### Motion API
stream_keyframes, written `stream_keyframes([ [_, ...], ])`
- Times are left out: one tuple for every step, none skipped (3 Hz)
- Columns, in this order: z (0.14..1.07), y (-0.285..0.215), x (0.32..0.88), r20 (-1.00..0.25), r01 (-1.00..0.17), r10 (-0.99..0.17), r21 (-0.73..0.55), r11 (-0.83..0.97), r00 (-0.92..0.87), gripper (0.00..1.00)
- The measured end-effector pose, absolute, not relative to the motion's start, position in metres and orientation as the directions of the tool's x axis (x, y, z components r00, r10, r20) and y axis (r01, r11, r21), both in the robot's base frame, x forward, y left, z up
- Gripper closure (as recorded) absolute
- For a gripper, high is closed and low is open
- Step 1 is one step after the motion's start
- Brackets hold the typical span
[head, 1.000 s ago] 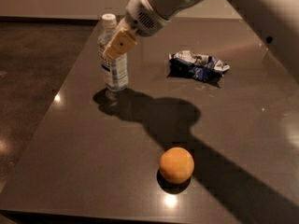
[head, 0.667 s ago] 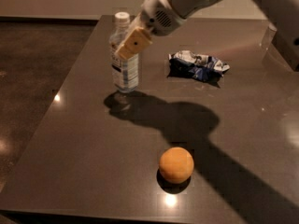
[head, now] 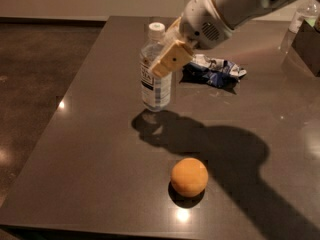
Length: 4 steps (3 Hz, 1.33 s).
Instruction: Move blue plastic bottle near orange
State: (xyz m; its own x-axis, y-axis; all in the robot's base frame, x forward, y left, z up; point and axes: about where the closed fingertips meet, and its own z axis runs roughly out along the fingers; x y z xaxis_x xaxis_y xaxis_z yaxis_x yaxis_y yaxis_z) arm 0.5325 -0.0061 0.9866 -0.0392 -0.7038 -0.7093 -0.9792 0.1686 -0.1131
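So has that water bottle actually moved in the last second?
Yes. The blue plastic bottle, held in the gripper, has shifted right, closer to the snack bag and toward the orange, both unmoved.

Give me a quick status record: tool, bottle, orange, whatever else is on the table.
tool: shut on the bottle, above the table's far half
bottle: upright, in the tool, appears lifted off the table, shadow beneath it
orange: on the table by the near edge, apart from the bottle
bag: crumpled, lying on the table behind the tool
task: bottle not yet near the orange
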Motion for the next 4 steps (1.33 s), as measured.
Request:
stream_keyframes([
  [0.986, -0.021, 0.507, -0.695, -0.979, -0.719, -0.153, 0.139, 0.007, 1.0],
  [0.988, -0.032, 0.487, -0.684, -0.975, -0.727, -0.193, 0.107, 0.055, 1.0],
  [0.987, -0.039, 0.473, -0.68, -0.975, -0.728, -0.205, 0.085, 0.079, 1.0],
  [0.983, -0.043, 0.461, -0.685, -0.978, -0.723, -0.197, 0.066, 0.089, 1.0],
])
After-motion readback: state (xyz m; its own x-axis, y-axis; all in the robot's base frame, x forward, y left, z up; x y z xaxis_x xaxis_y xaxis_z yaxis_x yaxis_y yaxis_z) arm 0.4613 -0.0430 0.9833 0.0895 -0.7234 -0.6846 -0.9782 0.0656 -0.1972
